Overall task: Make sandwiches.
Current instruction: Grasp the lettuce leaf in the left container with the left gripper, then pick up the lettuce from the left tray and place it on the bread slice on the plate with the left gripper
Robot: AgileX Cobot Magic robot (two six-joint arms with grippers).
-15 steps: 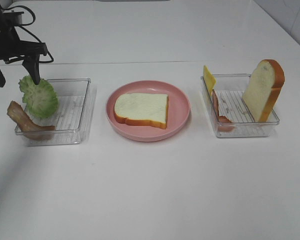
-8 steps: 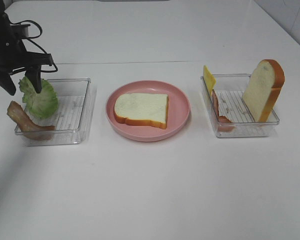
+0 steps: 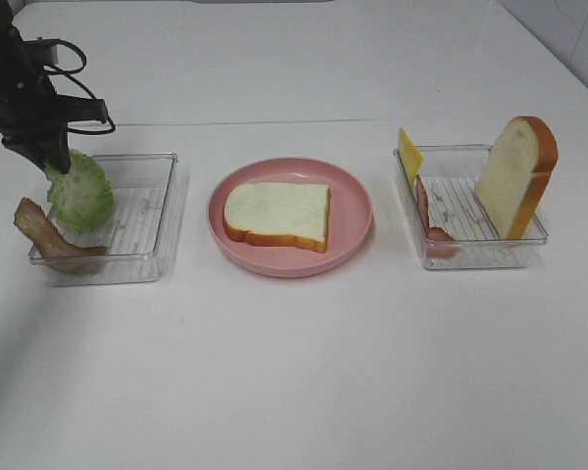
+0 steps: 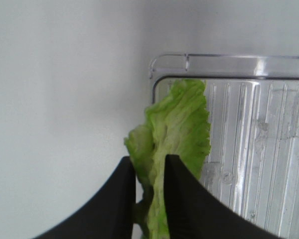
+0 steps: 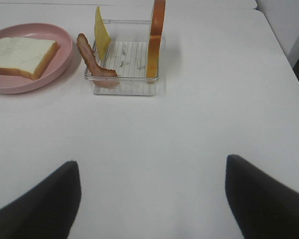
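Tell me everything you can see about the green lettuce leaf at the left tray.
The ruffled green toy lettuce leaf looks like soft plastic, pale-ribbed with frilly edges. It stands nearly upright at the left end of the clear ridged plastic tray, its top edge pinched by the left pincer, beside a brown bacon strip.

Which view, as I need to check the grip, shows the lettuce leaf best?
Left wrist: it shows the lettuce leaf close up, pinched by the left pincer. Exterior high shows it small, its top behind the pincer. Right wrist misses it.
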